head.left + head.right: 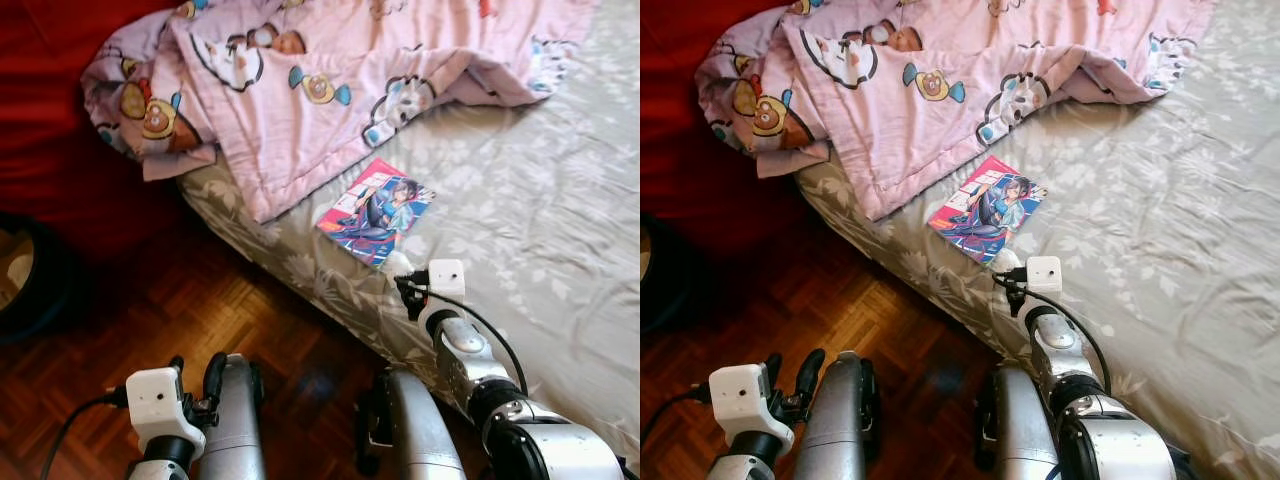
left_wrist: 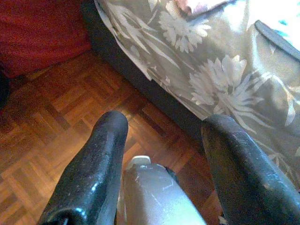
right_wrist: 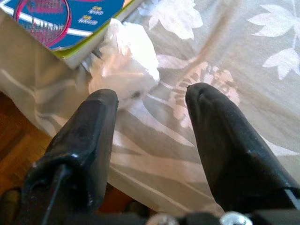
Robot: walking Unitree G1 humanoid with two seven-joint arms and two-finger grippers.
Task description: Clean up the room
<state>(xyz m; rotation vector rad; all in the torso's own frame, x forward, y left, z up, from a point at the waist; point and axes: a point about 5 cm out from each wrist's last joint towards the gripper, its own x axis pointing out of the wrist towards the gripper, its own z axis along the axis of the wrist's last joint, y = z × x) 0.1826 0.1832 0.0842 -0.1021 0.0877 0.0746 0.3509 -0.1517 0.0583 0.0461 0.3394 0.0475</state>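
While reaching over the bed edge, right gripper (image 3: 150, 101): black fingers spread, hovering just short of the tissue.
Crumpled white tissue (image 3: 124, 63): on the sheet, touching the comic's corner at its 5 o'clock.
Glossy blue-and-pink comic book (image 1: 376, 211): flat, at 5 o'clock from the blanket.
Pink cartoon-print blanket (image 1: 330, 80): bunched across the bed.
Grey floral bedsheet (image 1: 530, 200): covers the mattress.
Left gripper (image 2: 161, 136): fingers apart, high above the floor.
Brown parquet floor (image 1: 200, 310): beside the bed.

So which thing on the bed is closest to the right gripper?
The crumpled white tissue, just ahead of the right gripper; the comic book lies beyond it.
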